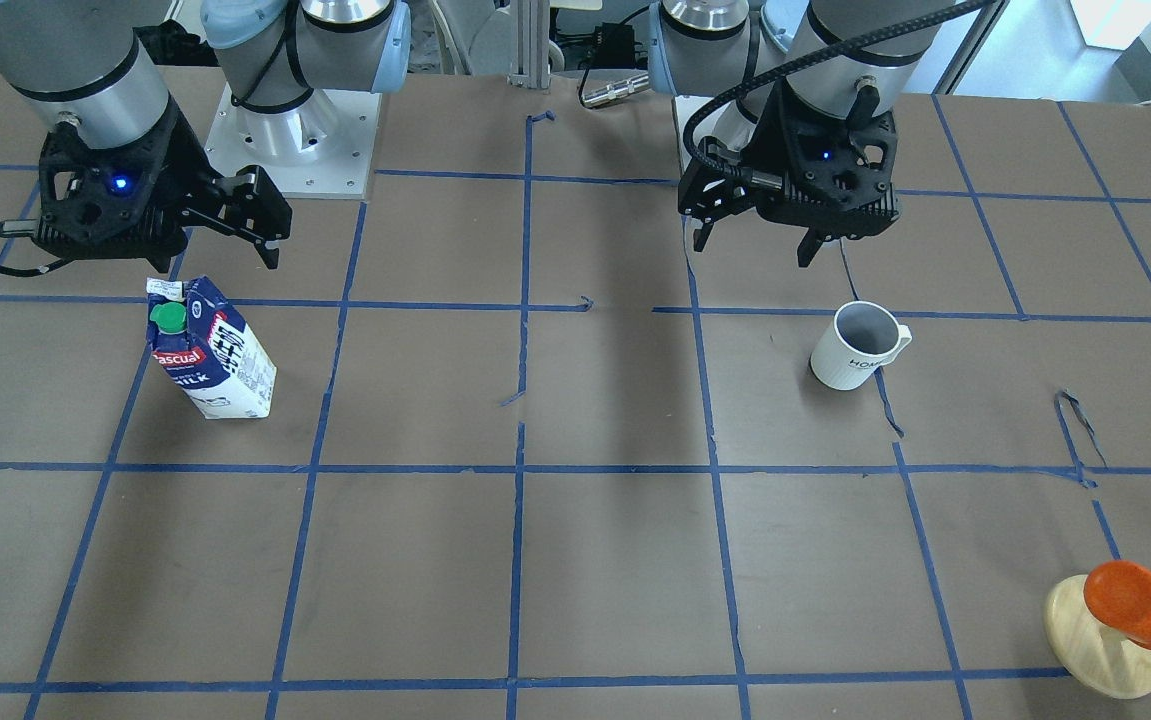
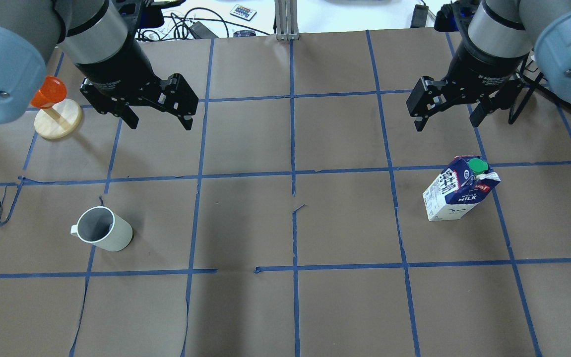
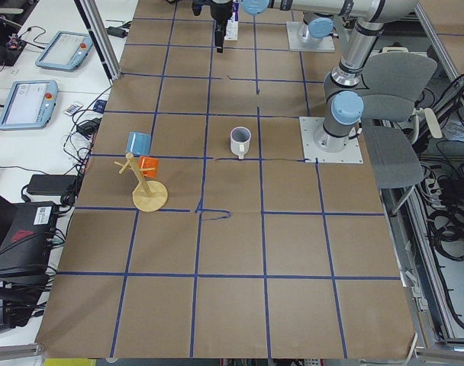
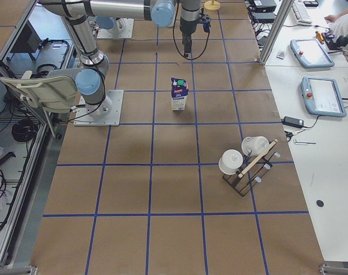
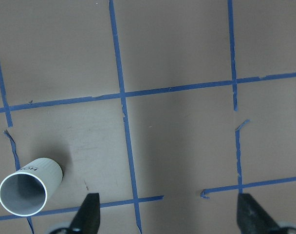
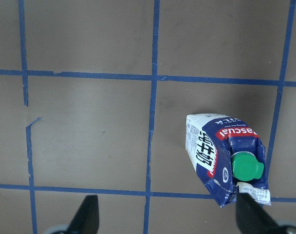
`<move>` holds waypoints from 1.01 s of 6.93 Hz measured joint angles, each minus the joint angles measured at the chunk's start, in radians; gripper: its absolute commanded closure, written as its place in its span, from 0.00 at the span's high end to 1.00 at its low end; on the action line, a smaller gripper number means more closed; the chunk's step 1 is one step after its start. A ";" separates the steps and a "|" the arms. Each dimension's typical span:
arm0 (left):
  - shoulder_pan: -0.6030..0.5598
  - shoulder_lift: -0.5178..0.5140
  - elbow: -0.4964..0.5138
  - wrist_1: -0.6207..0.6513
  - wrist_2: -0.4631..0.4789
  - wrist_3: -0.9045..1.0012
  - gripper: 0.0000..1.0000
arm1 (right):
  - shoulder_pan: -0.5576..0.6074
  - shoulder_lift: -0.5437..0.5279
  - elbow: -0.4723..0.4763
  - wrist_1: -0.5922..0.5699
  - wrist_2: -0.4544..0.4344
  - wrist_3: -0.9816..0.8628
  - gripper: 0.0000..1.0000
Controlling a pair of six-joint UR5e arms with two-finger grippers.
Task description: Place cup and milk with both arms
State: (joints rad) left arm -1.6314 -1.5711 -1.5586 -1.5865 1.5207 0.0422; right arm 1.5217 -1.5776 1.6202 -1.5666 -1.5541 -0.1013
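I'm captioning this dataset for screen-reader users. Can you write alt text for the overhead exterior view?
Over a blue-taped brown table, the left end effector hangs open beyond a white cup and the right end effector hangs open beyond an upright milk carton. An orange cup hangs on a wooden stand, far left.

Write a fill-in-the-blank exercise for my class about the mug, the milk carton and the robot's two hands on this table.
The white ceramic mug stands upright on the robot's ____ side of the brown table. The dark-blue and white milk carton has a round ____ cap. The black left hand and the black right hand are both ____ and hold nothing.
Missing words: left; green; open.
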 measured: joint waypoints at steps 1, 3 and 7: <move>0.002 0.006 -0.012 0.000 0.015 0.001 1.00 | 0.000 0.001 0.001 -0.001 -0.003 0.000 1.00; 0.012 0.012 -0.020 -0.009 0.038 0.004 1.00 | 0.000 0.001 0.001 0.000 -0.002 0.000 1.00; 0.058 0.003 0.012 -0.050 0.036 0.017 1.00 | 0.000 0.007 0.002 -0.001 -0.007 -0.004 1.00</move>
State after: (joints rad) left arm -1.5733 -1.5685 -1.5462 -1.6360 1.5570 0.0595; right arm 1.5217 -1.5701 1.6223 -1.5672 -1.5607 -0.1051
